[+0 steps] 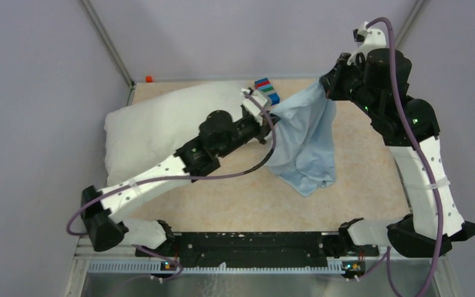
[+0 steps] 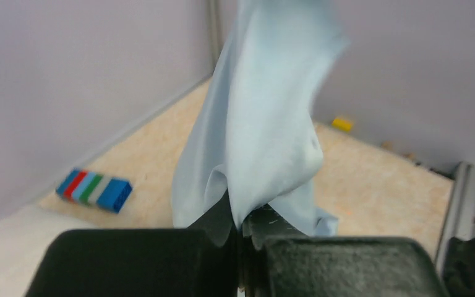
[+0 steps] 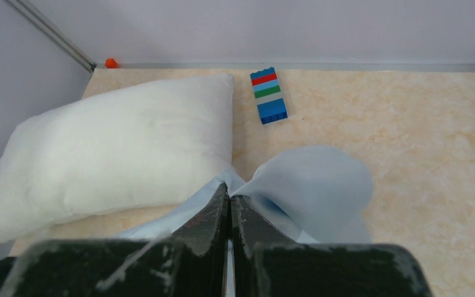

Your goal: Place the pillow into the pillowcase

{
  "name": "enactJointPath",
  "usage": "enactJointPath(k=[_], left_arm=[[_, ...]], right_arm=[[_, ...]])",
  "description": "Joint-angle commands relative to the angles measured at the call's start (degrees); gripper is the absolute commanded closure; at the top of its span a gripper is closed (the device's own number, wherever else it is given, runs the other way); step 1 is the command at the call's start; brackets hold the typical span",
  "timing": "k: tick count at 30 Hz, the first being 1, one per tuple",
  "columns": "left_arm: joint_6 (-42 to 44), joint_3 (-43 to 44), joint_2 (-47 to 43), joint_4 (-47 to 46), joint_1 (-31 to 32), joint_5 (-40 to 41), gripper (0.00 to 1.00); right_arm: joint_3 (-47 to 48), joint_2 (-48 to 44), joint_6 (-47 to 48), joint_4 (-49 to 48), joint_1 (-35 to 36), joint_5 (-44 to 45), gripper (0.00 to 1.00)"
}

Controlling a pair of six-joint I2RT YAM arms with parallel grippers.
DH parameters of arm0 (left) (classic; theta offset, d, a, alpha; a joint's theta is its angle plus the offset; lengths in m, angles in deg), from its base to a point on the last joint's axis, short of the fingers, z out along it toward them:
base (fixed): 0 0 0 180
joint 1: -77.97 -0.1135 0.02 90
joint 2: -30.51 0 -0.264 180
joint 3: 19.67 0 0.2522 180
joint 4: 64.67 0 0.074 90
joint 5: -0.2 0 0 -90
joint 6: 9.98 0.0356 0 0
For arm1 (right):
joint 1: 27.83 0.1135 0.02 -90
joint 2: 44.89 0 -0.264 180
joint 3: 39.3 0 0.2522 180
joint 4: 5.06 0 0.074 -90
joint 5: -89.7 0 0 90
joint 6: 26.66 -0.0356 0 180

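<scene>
Top external — striped block (image 1: 266, 90) between pillow (image 1: 161, 124) and hanging pillowcase (image 1: 306, 142).

Blue pillowcase (image 2: 253, 136) — in left gripper (image 2: 242, 224)

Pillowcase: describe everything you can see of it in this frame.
The pillowcase is thin, limp, plain light-blue cloth, wrinkled and folded. It hangs lifted over the right half of the table, pinched at two upper spots: the left gripper is shut on one fold, the right gripper on another nearer the back. Below them it drapes to a loose lower end; whether that rests on the table cannot be told. The pillow lies to its left, not inside it.
</scene>
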Motion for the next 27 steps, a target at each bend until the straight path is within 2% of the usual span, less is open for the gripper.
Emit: enactJointPath(k=[1, 4, 6, 9, 12, 14, 15, 17, 19, 20, 23, 24, 26, 27], left_arm=[[3.8, 1.8, -14.5, -3.2, 2.6, -2.5, 1.0], [4.1, 5.0, -18.3, -0.4, 3.3, -5.0, 1.0], [3.6, 8.1, -19.0, 1.8, 3.3, -2.7, 1.0], [1.9, 14.4, -16.5, 7.8, 3.4, 11.0, 1.0], [-0.2, 25.4, -8.9, 21.0, 2.7, 28.8, 1.0], [-3.2, 33.6, -3.3, 30.2, -1.3, 31.1, 1.0], [-5.6, 35.7, -1.2, 33.9, -5.0, 29.0, 1.0], [-9.5, 35.5, 1.3, 37.0, -14.6, 22.2, 1.0], [-9.9, 33.4, 3.8, 36.9, -21.9, 20.8, 1.0], [-10.4, 33.2, 5.6, 37.3, -25.1, 20.0, 1.0], [-15.0, 31.6, 10.5, 38.6, -36.5, 10.9, 1.0], [-15.8, 30.3, 11.6, 38.0, -38.7, 9.6, 1.0], [-17.4, 28.1, 12.9, 37.1, -41.6, 6.4, 1.0], [-17.9, 27.1, 13.1, 36.5, -42.6, 5.4, 1.0]], right_arm=[[6.1, -2.8, 5.5, -2.1, 0.5, 0.8, 1.0], [7.4, -4.0, 7.6, -4.1, 0.5, 0.3, 1.0], [7.1, -4.5, 8.3, -6.2, 0.5, -0.7, 1.0], [5.4, -2.7, 7.0, -9.9, 0.5, -7.2, 1.0], [2.2, 2.0, 3.9, -14.2, 0.6, -15.7, 1.0], [0.5, 7.6, 1.6, -17.8, 1.0, -22.4, 1.0], [-0.5, 10.1, 0.3, -19.7, 1.6, -24.6, 1.0], [0.3, 16.2, -0.3, -21.4, 2.6, -26.8, 1.0], [3.1, 22.0, -0.5, -21.0, 2.9, -26.5, 1.0], [5.0, 24.4, -0.6, -20.1, 2.9, -26.2, 0.93], [9.0, 27.7, 0.1, -16.6, 3.4, -23.8, 0.56], [8.7, 27.0, 1.1, -15.6, 3.9, -21.6, 0.46], [5.0, 23.9, 3.5, -14.7, 5.3, -15.4, 0.34], [1.5, 21.7, 4.0, -14.7, 5.9, -12.8, 0.3]])
